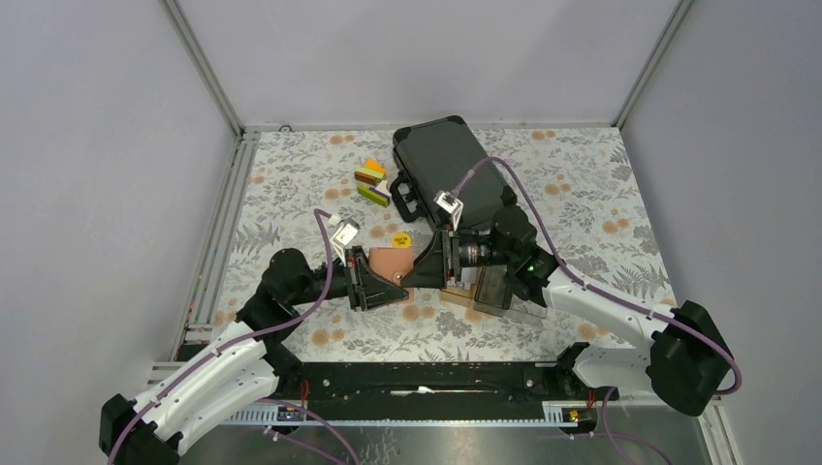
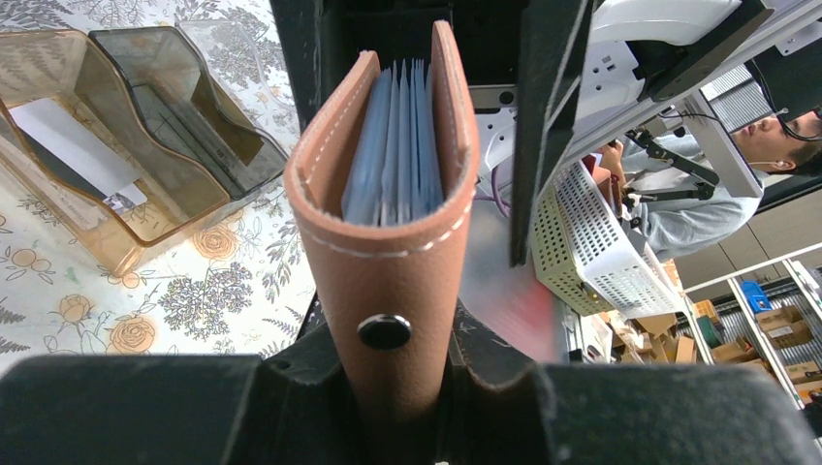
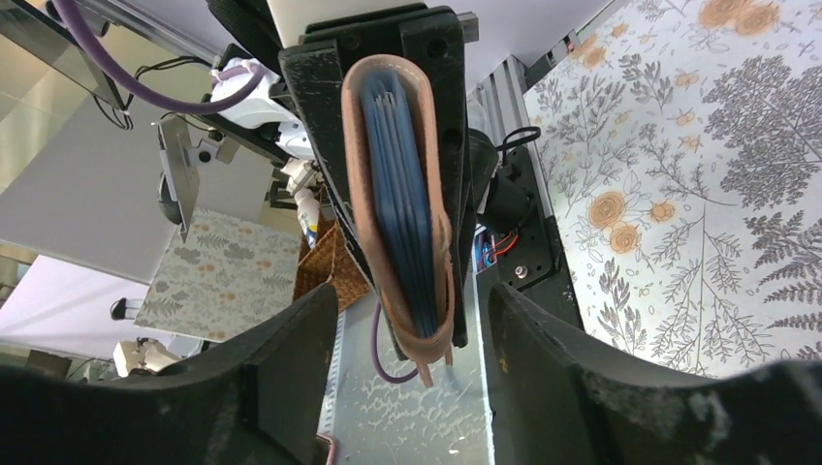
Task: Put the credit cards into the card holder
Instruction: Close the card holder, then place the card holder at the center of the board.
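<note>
Salmon-pink stitched leather card holder (image 2: 388, 242), book-fold, nearly closed, blue-grey pocket layers inside, round dark snap on outside. Held on edge near middle of floral-print table (image 1: 601, 194), pinched between left gripper (image 2: 397, 407) fingers. Right gripper (image 3: 412, 320) claw spread, matte black fingers apart, facing holder's end, not touching. Smoky clear plastic tray (image 2: 194, 155) close by, thin white card (image 2: 73, 145) lying in one compartment.

You'll find the card holder (image 2: 388, 262) has a matt, faintly grained, leather-like skin with pale stitching and a glossy metal snap (image 2: 384, 331). Its blue-grey pockets (image 2: 393, 145) look smooth. The tray (image 2: 145, 223) is glossy, smoky clear plastic, and the desk (image 2: 194, 291) carries a matt floral print.
</note>
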Controlling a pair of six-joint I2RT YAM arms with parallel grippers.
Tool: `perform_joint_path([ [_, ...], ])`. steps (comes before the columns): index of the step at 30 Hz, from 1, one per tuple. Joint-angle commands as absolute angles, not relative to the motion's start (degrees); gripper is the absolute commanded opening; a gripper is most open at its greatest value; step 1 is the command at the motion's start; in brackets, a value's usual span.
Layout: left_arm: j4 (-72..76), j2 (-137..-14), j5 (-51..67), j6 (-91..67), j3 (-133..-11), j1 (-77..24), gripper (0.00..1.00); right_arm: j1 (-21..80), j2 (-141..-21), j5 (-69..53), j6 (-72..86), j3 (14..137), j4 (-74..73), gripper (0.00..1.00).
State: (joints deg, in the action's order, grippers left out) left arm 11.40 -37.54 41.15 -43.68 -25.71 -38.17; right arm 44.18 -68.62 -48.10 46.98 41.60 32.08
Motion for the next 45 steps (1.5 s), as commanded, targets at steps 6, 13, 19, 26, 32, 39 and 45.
perform_joint_path([
  [6,17.4,-38.0,43.9,-44.2,-26.3,-37.9,0.0,46.4,-71.2,-48.3,48.5,45.0,37.8,0.51],
  [13,17.3,-38.0,43.8,-44.3,-26.4,-37.9,0.0,47.2,-72.2,-46.8,47.2,45.4,35.8,0.29],
  [19,17.2,-38.4,44.2,-44.4,-26.7,-37.9,0.0,47.4,-72.4,-44.2,46.3,44.8,33.7,0.0],
  [26,15.4,-39.0,43.9,-43.8,-28.0,-37.9,0.0,49.7,-74.4,-36.6,40.1,47.4,24.1,0.0],
  [32,13.4,-38.3,43.5,-42.6,-29.0,-37.9,0.0,50.3,-77.3,-30.0,36.5,46.8,19.8,0.0],
  [39,8.5,-37.8,42.5,-41.0,-30.5,-37.4,0.35,50.9,-77.9,-28.9,37.0,44.7,23.2,0.0],
  [45,-11.1,-36.1,37.2,-33.4,-35.7,-35.1,0.99,48.9,-75.9,-23.7,37.4,45.2,21.6,0.0],
])
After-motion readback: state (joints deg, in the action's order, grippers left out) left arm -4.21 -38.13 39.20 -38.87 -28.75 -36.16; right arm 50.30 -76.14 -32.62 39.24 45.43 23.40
